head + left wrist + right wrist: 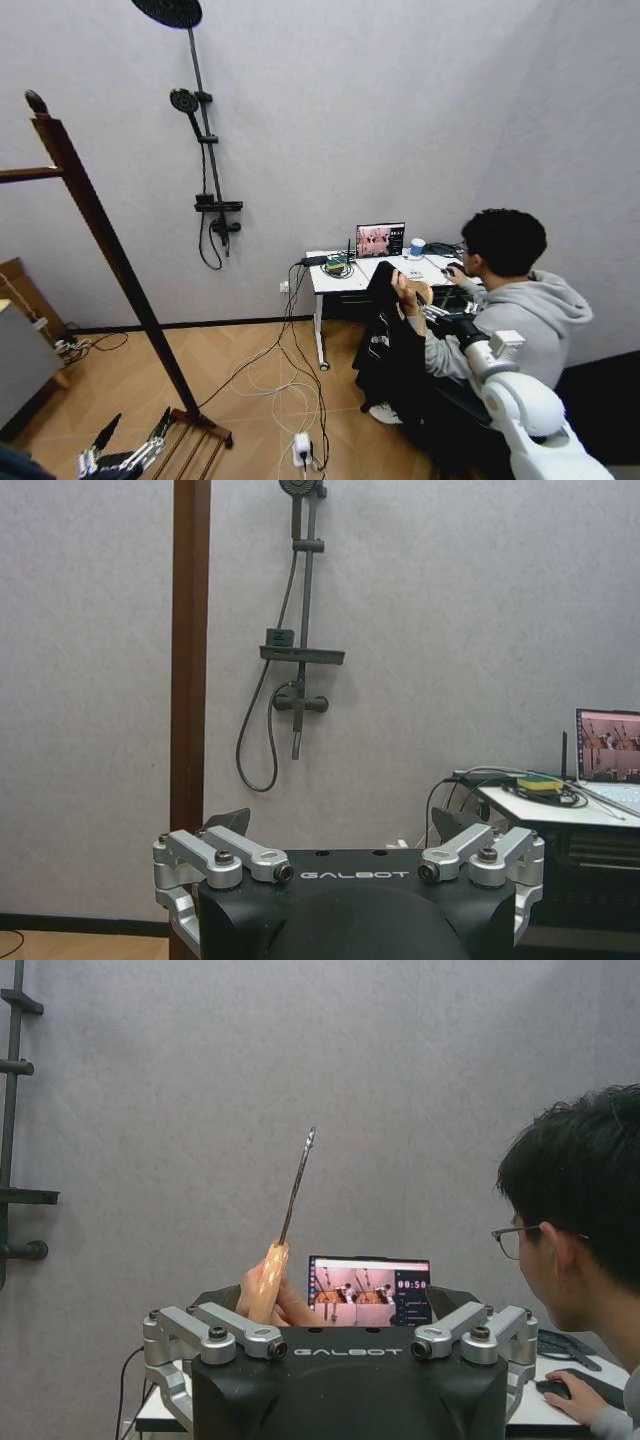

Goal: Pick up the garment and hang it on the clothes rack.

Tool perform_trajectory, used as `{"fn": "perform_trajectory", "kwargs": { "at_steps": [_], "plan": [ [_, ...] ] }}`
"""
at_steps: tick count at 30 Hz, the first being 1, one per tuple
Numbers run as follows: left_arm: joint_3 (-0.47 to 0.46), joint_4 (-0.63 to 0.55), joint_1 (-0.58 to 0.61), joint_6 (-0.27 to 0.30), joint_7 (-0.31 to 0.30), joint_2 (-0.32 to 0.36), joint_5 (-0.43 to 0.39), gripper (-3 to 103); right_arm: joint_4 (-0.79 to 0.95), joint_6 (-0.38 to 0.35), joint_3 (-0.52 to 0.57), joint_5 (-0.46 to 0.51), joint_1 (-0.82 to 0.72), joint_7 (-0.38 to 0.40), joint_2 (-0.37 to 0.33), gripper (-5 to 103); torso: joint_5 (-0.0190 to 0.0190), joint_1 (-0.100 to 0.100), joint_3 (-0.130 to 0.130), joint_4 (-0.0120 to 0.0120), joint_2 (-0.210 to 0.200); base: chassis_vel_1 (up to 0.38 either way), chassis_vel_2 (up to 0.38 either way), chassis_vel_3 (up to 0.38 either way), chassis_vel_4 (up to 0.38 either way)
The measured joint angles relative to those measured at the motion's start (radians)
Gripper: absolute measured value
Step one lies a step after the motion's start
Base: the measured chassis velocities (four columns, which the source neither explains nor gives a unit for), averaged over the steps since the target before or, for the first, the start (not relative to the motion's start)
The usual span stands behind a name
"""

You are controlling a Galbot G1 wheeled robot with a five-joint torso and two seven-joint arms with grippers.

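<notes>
Grey walls back your scene. Your right gripper (428,311) is closing on the black thin garment on its light wooden hanger (392,335), raised beside the white table (335,280). Your left gripper (128,447) hangs spread low by the dark reddish-brown wooden clothes rack (110,250).

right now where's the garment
Head view, right side: the garment hangs from the hanger in the person's hand, before the desk, far from the clothes rack.

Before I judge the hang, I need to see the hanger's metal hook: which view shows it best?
The right wrist view: the thin metal hook rises from the light wooden hanger, clear against the grey wall. The head view shows the hanger with the black garment.
</notes>
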Motion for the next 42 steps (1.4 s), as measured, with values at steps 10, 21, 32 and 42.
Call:
{"fn": "perform_trajectory", "kwargs": {
  "at_steps": [10, 21, 32, 42],
  "plan": [
    [0.0, 0.0, 0.0, 0.0, 0.0, 0.0, 0.0, 100, -0.021, 0.002, -0.004, 0.038, 0.007, 0.002, -0.035, 72, -0.0002, 0.002, 0.001, 0.0004, -0.001, 0.012, -0.005, -0.006, 0.008],
    [0.0, 0.0, 0.0, 0.0, 0.0, 0.0, 0.0, 100, -0.008, -0.007, 0.001, 0.123, -0.019, -0.027, -0.064, 24, -0.0001, 0.002, 0.001, 0.0005, -0.001, 0.0, 0.0, 0.0, 0.0],
    [0.0, 0.0, 0.0, 0.0, 0.0, 0.0, 0.0, 100, 0.059, -0.021, 0.01, 0.115, -0.043, -0.023, -0.06, 10, -0.0002, 0.001, 0.0, 0.0003, -0.001, 0.0, 0.0, 0.0, 0.0],
    [0.0, 0.0, 0.0, 0.0, 0.0, 0.0, 0.0, 100, 0.193, -0.02, -0.047, 0.129, -0.057, -0.061, -0.111, 10, -0.0002, 0.001, 0.0, 0.0006, -0.001, 0.0, 0.0, 0.0, 0.0]
  ]
}}
